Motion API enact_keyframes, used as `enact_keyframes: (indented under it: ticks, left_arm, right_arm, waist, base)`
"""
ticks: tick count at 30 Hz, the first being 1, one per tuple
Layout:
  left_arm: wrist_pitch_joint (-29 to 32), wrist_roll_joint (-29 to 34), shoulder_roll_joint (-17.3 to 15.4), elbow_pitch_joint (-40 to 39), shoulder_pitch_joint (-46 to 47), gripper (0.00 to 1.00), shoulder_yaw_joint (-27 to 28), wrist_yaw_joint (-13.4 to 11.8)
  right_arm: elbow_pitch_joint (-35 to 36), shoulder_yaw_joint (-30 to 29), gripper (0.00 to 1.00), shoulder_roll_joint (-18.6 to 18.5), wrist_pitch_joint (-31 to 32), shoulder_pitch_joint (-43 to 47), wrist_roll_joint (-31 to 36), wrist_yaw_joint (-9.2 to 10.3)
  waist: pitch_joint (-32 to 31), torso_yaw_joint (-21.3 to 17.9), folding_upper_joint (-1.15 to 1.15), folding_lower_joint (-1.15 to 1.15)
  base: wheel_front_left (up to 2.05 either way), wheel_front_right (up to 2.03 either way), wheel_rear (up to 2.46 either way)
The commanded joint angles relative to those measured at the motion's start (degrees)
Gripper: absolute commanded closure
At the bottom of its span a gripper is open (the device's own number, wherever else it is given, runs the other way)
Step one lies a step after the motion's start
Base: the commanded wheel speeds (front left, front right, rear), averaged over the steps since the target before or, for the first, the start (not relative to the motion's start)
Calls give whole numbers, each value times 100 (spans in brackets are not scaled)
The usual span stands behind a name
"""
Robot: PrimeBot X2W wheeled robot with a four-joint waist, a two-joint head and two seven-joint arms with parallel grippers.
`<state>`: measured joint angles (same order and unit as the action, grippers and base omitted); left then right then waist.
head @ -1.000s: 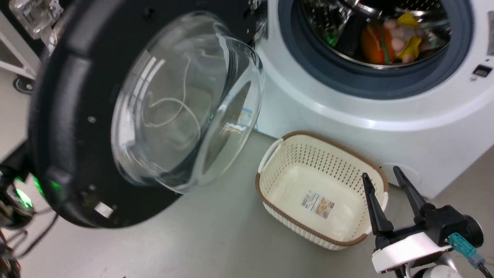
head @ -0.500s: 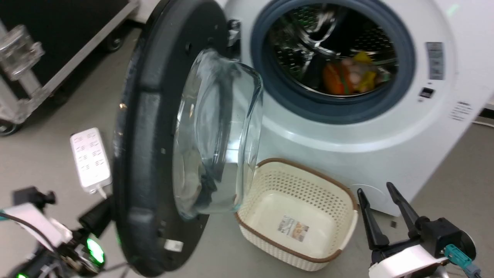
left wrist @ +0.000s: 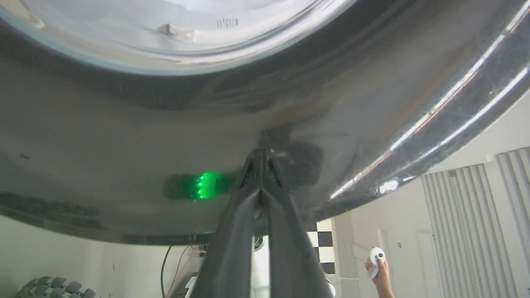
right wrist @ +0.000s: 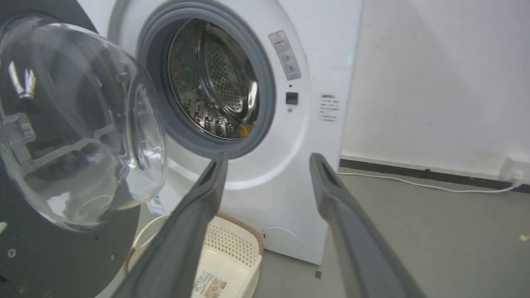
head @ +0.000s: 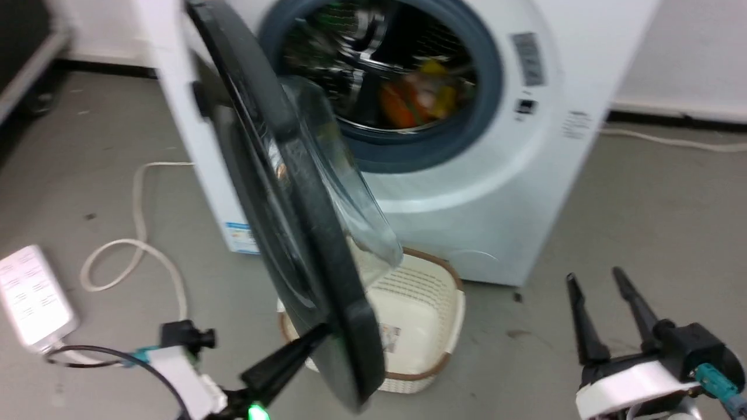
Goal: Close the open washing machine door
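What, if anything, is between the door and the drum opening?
Nothing visible between the washing machine door and the drum opening. The basket sits on the floor below the door's lower rim; clearance there is unclear.

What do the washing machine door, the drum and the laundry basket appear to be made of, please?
Washing machine door: clear glass bowl, see-through with reflections, in a glossy black rim, probably plastic. Drum: shiny perforated metal, likely steel. Laundry basket: cream perforated plastic, apparently, brown rim.
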<state>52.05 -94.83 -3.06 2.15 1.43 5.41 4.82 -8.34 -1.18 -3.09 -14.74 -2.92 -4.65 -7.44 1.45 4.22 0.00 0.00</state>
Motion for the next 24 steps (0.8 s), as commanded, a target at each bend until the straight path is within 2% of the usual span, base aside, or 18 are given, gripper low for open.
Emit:
enact_keyframes:
  ticks: [1,8,12,16,24]
  left_arm:
    - [-198,-181,17,83,4,100,-223,78]
    - [-1226,-607,17,662,511,100,-914,246]
    - [-1913,-532,17,871,986,100,-1206,263]
    - [-2694,-553,18,931,1515,100,-1302,265]
    - [-4107,-308,18,1458,2791,100,-1346,266]
  right_arm:
    - [33,-42,0,4,-26,-123,-3,-5]
    - [83,-36,0,-27,-26,-300,-39,-5]
    - [77,-55,0,-26,-26,-369,-88,-5]
    - [91,-37,0,-8,-26,-455,-206,-5]
    - [30,62,0,17,-26,-629,-411,-5]
  waist:
    - [246,-519,0,0]
    - [662,-1444,0,0]
    - [923,-1894,0,0]
    - [1198,-2316,0,0]
    - [1601,-2861,0,0]
  base:
    - [0,0,0]
    - [0,0,0]
    - [0,0,0]
    - [0,0,0]
    - [0,0,0]
